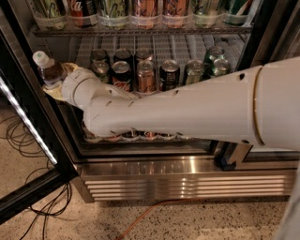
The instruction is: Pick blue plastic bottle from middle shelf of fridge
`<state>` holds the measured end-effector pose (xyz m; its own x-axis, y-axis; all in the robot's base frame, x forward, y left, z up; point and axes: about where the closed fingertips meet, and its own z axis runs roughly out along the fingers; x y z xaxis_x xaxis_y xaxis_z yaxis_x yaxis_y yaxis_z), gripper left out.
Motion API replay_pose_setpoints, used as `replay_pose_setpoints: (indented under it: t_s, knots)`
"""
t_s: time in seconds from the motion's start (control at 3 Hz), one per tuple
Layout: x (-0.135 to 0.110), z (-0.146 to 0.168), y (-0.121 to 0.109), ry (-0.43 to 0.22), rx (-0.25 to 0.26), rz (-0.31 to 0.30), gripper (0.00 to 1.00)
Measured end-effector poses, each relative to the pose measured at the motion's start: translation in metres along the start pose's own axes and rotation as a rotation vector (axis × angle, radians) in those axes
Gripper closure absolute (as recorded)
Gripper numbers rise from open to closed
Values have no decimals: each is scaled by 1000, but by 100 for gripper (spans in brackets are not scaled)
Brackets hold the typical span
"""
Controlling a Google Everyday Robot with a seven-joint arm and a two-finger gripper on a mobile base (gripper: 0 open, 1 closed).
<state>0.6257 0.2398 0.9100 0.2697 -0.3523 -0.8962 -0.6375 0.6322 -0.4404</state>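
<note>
Reaching elbow-bent into fridge (187, 174), end effector (59, 79) gripping blue plastic bottle (49, 70)

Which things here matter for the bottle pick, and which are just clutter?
Job: blue plastic bottle, far left of middle shelf; fridge; gripper, at the bottle.
Clutter: middle-shelf cans; top-shelf drinks; lower-rack cans; floor cables.

Your arm (187, 112) is smooth white plastic: thick rounded segments, small dark screw recesses, a thin gold seam ring on the widest section. Your pale yellowish pincer (57, 89) shows between nine and ten o'clock, just past the rounded wrist (79, 86).
</note>
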Motion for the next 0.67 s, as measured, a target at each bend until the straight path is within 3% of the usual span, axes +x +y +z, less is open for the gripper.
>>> replay_pose_setpoints:
  t_s: [0.67]
  knots:
    - [3,-13,-4,-9,25,-9,100]
